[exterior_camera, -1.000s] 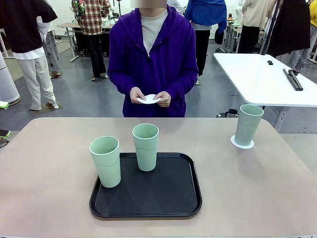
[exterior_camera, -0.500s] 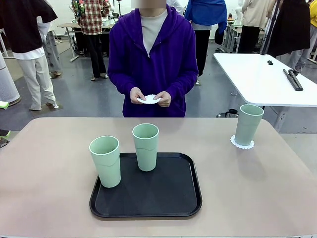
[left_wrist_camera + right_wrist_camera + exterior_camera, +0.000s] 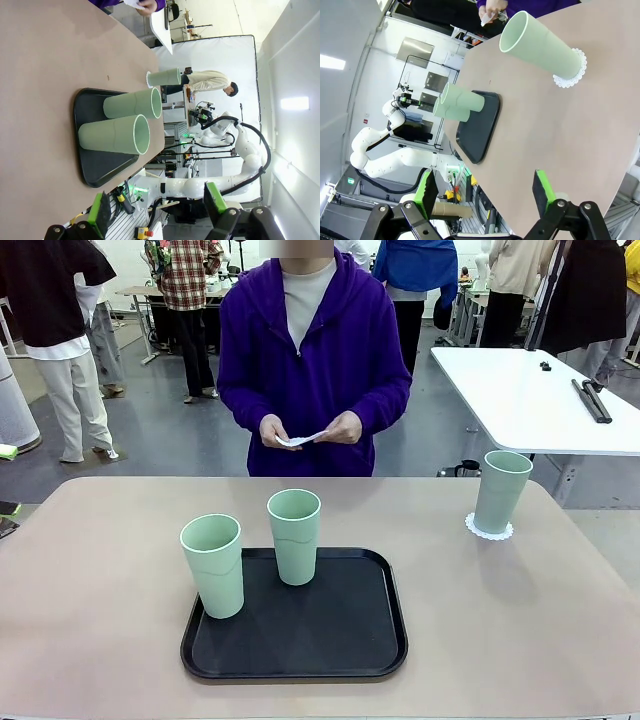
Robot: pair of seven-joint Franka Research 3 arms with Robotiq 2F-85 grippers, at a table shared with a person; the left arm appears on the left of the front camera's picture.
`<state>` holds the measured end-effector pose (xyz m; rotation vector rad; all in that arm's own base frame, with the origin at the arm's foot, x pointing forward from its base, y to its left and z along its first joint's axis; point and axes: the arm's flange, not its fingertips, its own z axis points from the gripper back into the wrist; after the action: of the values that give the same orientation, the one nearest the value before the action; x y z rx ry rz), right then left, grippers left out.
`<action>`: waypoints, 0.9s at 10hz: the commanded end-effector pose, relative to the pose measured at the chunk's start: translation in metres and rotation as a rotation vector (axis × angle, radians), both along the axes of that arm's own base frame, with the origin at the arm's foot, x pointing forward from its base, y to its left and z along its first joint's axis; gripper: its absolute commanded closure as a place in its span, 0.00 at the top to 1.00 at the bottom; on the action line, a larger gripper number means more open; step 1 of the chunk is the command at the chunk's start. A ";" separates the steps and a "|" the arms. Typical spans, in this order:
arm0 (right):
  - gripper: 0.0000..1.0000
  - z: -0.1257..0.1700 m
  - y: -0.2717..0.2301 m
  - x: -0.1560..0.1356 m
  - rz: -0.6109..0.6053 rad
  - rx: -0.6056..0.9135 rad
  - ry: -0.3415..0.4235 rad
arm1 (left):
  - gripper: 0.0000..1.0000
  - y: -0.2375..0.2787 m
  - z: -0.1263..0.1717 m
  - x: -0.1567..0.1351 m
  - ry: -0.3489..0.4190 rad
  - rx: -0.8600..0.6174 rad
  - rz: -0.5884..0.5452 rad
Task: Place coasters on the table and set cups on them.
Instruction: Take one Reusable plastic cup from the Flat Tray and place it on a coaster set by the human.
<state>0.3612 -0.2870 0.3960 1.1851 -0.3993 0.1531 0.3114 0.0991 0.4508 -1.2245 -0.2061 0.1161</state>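
On black tray: two cups; third cup on coaster

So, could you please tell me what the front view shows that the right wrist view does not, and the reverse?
The front view adds the white table off to the right. The right wrist view adds the right end effector, open. Both share one cup on its coaster, two more cups on the black tray, and the person's hands holding another coaster.

Black tray centre; white table far right, perhaps tools.
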 end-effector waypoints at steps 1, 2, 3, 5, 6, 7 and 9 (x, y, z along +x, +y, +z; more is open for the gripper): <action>1.00 0.001 0.000 0.000 -0.005 -0.004 0.003 | 1.00 0.002 0.000 -0.001 -0.017 -0.014 -0.002; 1.00 0.001 0.000 0.000 -0.005 -0.004 0.003 | 1.00 0.002 0.000 -0.001 -0.017 -0.014 -0.002; 1.00 0.001 0.000 0.000 -0.005 -0.004 0.003 | 1.00 0.002 0.000 -0.001 -0.017 -0.014 -0.002; 1.00 0.001 0.000 0.000 -0.005 -0.004 0.003 | 1.00 0.002 0.000 -0.001 -0.017 -0.014 -0.002; 1.00 0.001 0.000 0.000 -0.005 -0.004 0.003 | 1.00 0.002 0.000 -0.001 -0.017 -0.014 -0.002; 1.00 0.001 0.000 0.000 -0.005 -0.004 0.003 | 1.00 0.002 0.000 -0.001 -0.017 -0.014 -0.002; 1.00 0.001 0.000 0.000 -0.005 -0.004 0.003 | 1.00 0.002 0.000 -0.001 -0.017 -0.014 -0.002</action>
<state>0.3611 -0.2870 0.3960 1.1851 -0.3993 0.1530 0.3114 0.0991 0.4508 -1.2245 -0.2061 0.1161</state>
